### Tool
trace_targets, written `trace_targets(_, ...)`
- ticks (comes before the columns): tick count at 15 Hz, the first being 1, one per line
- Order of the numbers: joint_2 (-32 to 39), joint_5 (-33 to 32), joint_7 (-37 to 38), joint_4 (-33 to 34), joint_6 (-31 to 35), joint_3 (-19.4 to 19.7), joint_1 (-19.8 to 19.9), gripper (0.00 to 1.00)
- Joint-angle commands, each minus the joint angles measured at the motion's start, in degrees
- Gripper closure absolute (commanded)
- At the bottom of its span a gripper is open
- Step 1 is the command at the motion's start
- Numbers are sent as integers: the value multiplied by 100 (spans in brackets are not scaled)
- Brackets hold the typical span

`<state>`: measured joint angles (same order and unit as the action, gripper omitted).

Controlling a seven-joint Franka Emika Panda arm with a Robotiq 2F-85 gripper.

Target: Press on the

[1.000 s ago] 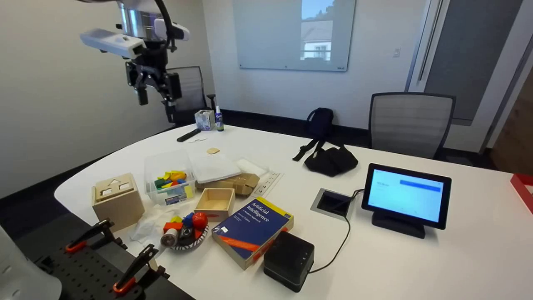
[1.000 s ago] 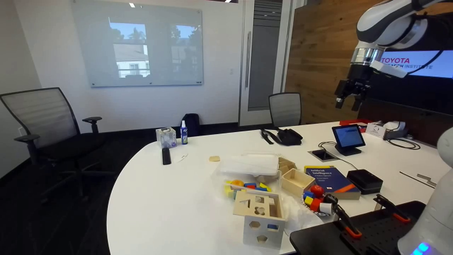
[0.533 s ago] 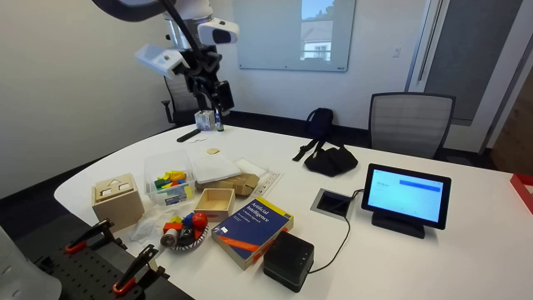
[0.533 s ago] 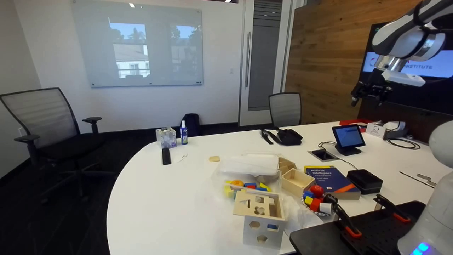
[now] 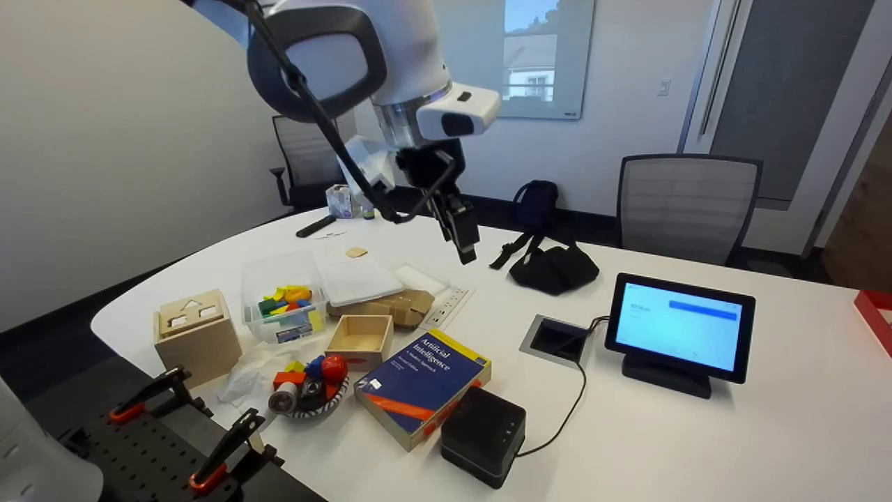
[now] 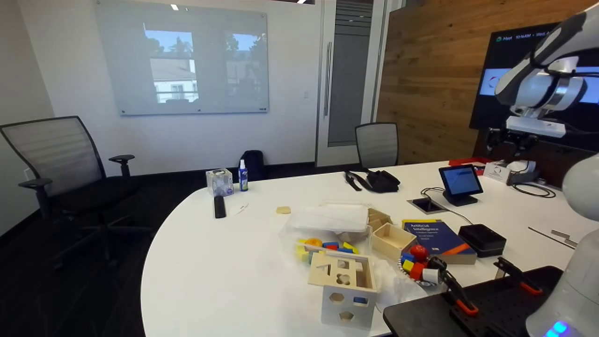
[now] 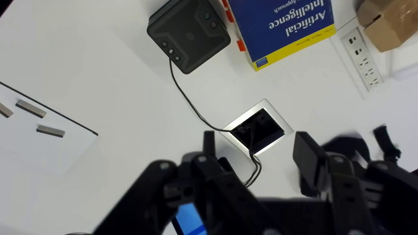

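Note:
The task line names no object. My gripper [image 7: 258, 148] is open and empty in the wrist view, its fingers wide apart, pointing down well above the table. It also shows in both exterior views [image 5: 461, 233] [image 6: 511, 145]. Below it in the wrist view is a square table socket [image 7: 259, 130] with cables. A black box with buttons [image 7: 189, 36] lies farther up in that view and also shows in both exterior views [image 5: 483, 436] [image 6: 482, 239]. A lit tablet on a stand [image 5: 679, 328] is partly hidden behind the gripper in the wrist view [image 7: 192, 217].
A thick blue book [image 5: 421, 383] lies beside the black box. Left of it are a small wooden tray [image 5: 360, 341], a striped bowl of toys [image 5: 317, 397], a clear bin of blocks [image 5: 286, 300] and a wooden shape box [image 5: 195, 338]. A black bag [image 5: 554, 268] lies farther back.
The arm has swung across the table: in an exterior view the gripper has moved right and lower. The gripper stays empty. The objects on the table have not moved.

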<state>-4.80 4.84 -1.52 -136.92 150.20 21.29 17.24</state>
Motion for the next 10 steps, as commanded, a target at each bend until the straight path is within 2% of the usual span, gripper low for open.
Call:
trace_targets(1, 928, 95, 517, 475, 382, -65, 94, 65)
trace_targets(4, 1511, 201, 696, 776, 401, -63, 142, 89)
trace_targets(6, 1834, 364, 659, 973, 315, -96, 221, 100)
trace_targets(10, 2414, 614, 553, 1222, 293, -175, 454, 100)
